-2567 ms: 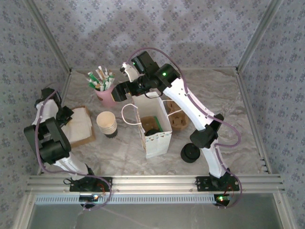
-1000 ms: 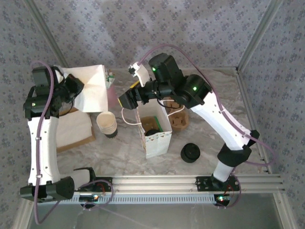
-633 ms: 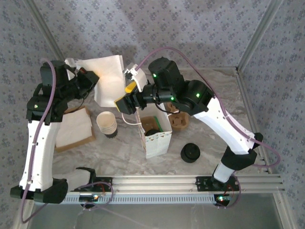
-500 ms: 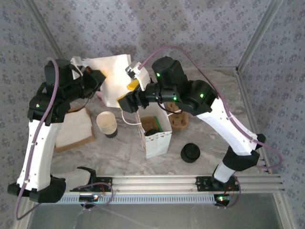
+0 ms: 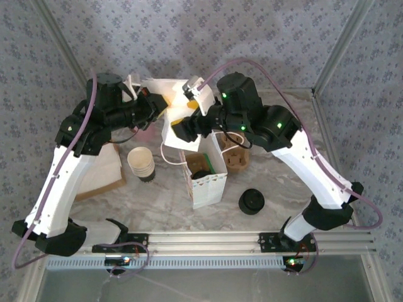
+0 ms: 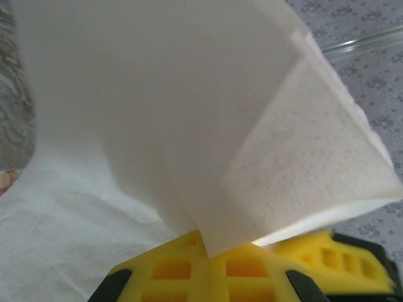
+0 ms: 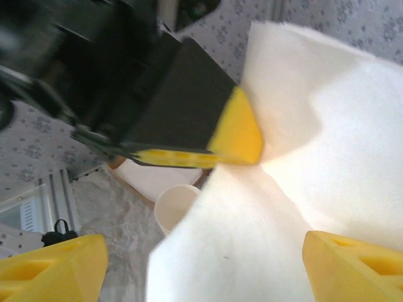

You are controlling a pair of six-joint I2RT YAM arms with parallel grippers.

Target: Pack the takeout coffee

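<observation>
- Top view: my left pincer [image 5: 158, 104] is clamped on a corner of a white paper napkin [image 5: 169, 99]. It holds the napkin high, at 12 o'clock of the white paper bag with looped handles [image 5: 208, 187].
- My right pincer [image 5: 179, 121] meets it from the 3 o'clock side with fingers spread. The napkin's lower edge hangs just over the bag's far rim.
- The takeout coffee [image 5: 201, 174] stands inside the bag. I see its round black plastic lid beside a brown cardboard tray [image 5: 196, 159].
- A stack of cream-lined paper cups [image 5: 141, 162] stands at the bag's 9 o'clock, and a pile of black lids [image 5: 251, 201] lies at its 4 o'clock. From there the marbled tabletop [image 5: 302, 151] runs open to the right frame rail.
- Left wrist view: my left pincer [image 6: 204, 251] has its yellow pads pressed together at 6 o'clock. The napkin [image 6: 189, 113] fans up from them, its folded edge reaching 3 o'clock.
- Right wrist view: my right pincer [image 7: 201, 245] shows yellow fingertips at 7 and 5 o'clock, wide apart, with the napkin [image 7: 327, 145] between them. My left pincer's pad [image 7: 238, 135] pinches the napkin's edge near the centre.
</observation>
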